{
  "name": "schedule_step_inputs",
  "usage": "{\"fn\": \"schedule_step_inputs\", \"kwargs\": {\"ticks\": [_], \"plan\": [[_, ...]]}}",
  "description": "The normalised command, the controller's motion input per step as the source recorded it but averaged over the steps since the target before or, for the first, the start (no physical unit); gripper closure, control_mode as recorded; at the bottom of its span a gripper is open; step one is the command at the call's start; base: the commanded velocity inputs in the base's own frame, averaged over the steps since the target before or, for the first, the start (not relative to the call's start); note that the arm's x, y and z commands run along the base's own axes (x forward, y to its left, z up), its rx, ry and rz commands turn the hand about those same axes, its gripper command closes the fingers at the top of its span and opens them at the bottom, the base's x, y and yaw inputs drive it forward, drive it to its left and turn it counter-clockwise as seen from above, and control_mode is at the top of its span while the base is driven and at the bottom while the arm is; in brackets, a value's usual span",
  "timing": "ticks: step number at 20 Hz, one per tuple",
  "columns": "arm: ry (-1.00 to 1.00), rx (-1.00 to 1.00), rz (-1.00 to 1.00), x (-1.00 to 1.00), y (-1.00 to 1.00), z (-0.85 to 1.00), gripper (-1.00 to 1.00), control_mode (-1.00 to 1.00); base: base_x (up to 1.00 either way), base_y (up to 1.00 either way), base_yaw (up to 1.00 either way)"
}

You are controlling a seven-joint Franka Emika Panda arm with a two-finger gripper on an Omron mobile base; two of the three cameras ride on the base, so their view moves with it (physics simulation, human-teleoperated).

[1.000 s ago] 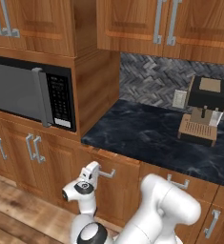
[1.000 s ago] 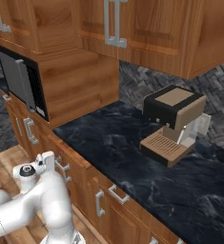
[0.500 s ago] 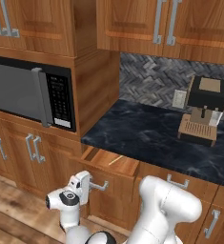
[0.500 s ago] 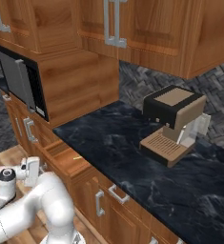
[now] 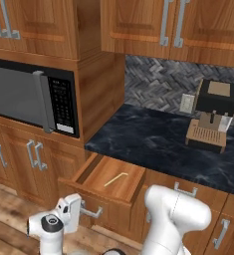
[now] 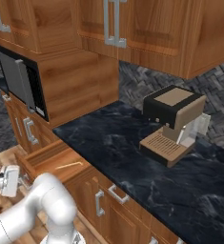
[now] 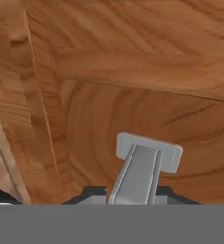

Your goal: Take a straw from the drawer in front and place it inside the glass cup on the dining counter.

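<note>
The brown wooden drawer (image 5: pixel 96 196) under the black counter stands pulled out, its plain wood bottom showing. On that bottom lies the thin pale straw (image 5: pixel 116 179), also seen as a straw (image 6: pixel 69 165) from the right side. My gripper (image 5: pixel 81 211) is low in front of the drawer, shut on its silver bar handle (image 5: pixel 91 212). Close up, the handle (image 7: pixel 139 171) rises from between my fingertips against the drawer front (image 7: pixel 132 114). From the right base view the gripper (image 6: pixel 19 181) sits left of the open drawer (image 6: pixel 46 157). The glass cup and the dining counter are out of view.
A microwave (image 5: pixel 26 97) is built in at upper left, with cabinet doors (image 5: pixel 34 159) below it beside the drawer. A coffee machine (image 5: pixel 213 117) stands on the black counter (image 5: pixel 158 144). Upper cabinets hang overhead. Wooden floor lies under my hand.
My hand has drawn back toward the base and down, and the drawer has slid out with it from nearly shut to open, uncovering the straw inside.
</note>
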Motion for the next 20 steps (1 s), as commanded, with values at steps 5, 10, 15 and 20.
{"fn": "schedule_step_inputs", "kwargs": {"ticks": [5,10,15,20], "plan": [[0.0,0.0,-0.11,-0.79,0.84,-0.14,1.0,-1.0,0.0,0.0,0.0],[0.0,0.0,-0.1,-0.47,0.59,-0.12,-1.0,-1.0,0.0,0.0,0.0],[0.04,0.1,-0.06,-0.14,0.03,0.15,-1.0,-1.0,0.0,0.0,0.0],[0.08,0.34,0.0,-0.4,-0.06,0.56,-1.0,-1.0,0.0,0.0,0.0]]}}
